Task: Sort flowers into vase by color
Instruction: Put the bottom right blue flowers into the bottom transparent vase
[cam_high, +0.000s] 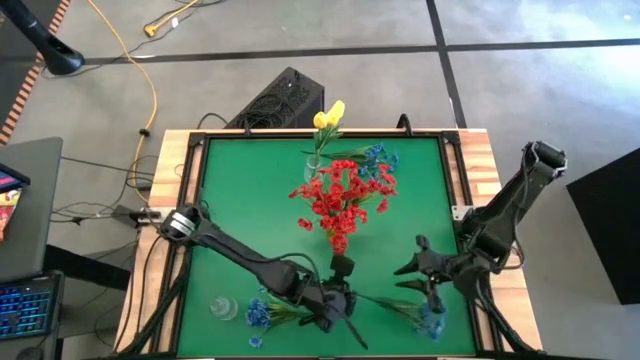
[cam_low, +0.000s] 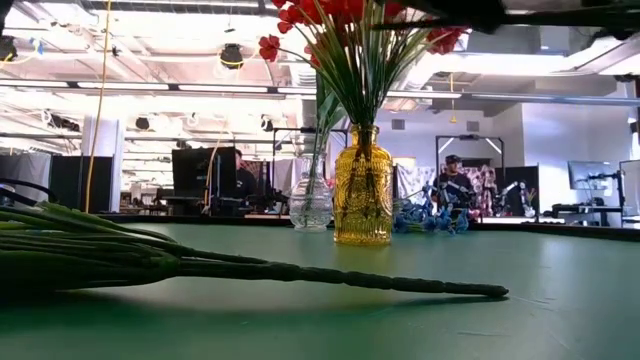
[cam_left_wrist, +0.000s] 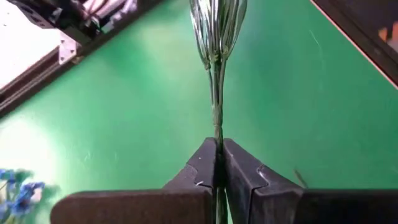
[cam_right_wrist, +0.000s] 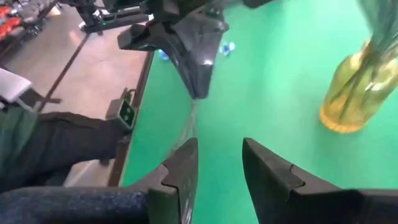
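Your left gripper (cam_high: 335, 318) is clamped shut on the thin green stem (cam_left_wrist: 216, 106) of a blue flower spray (cam_high: 262, 312) lying at the table's near edge, gripped low with the blooms towards your right gripper. The yellow vase (cam_low: 362, 187) mid-table already holds red flowers (cam_high: 340, 195). Your right gripper (cam_right_wrist: 219, 163) hovers partly open near the blooms of the same spray (cam_high: 432, 318).

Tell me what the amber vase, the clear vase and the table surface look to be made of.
Amber vase: likely pressed glass, glossy and see-through, with an embossed pattern and stems showing inside. Clear vase: colourless ribbed glass or possibly clear plastic; the room shows through it. Table surface: matte green mat, maybe felt or rubber, with only a dull sheen.
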